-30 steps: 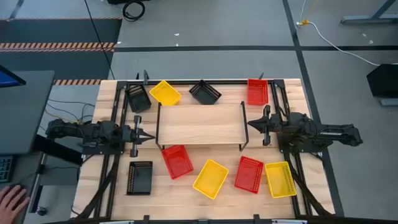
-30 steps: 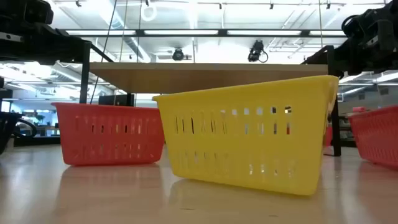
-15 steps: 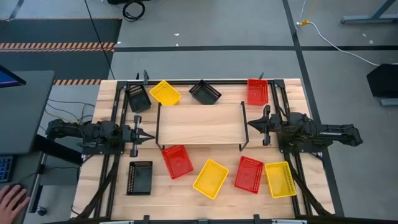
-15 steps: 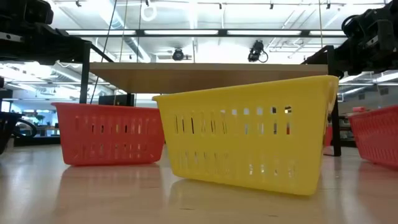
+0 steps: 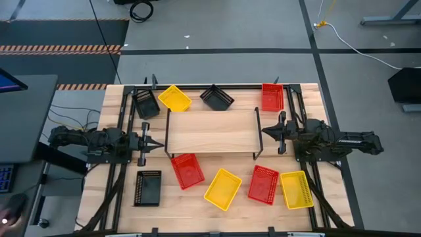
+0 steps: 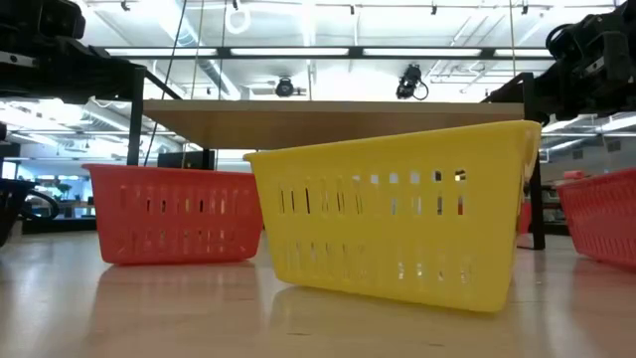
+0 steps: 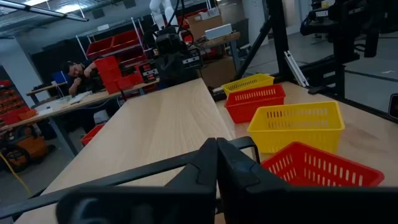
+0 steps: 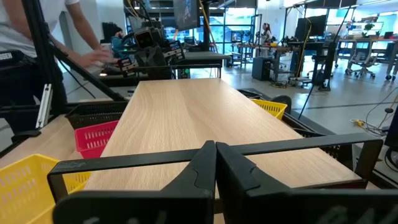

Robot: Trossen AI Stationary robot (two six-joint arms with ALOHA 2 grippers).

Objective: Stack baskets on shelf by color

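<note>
We find the shelf at the table's centre, its top bare. The left gripper rests at its left end and the right gripper at its right end, both with fingers pressed together and holding nothing. Nine baskets lie on the table: four beyond the shelf, five on the near side.

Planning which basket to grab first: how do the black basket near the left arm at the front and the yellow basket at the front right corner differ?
The black basket is dark and lies front left; the yellow basket is bright and lies front right, beside a red basket. Both sit open side up on the table, same size, untouched.
</note>
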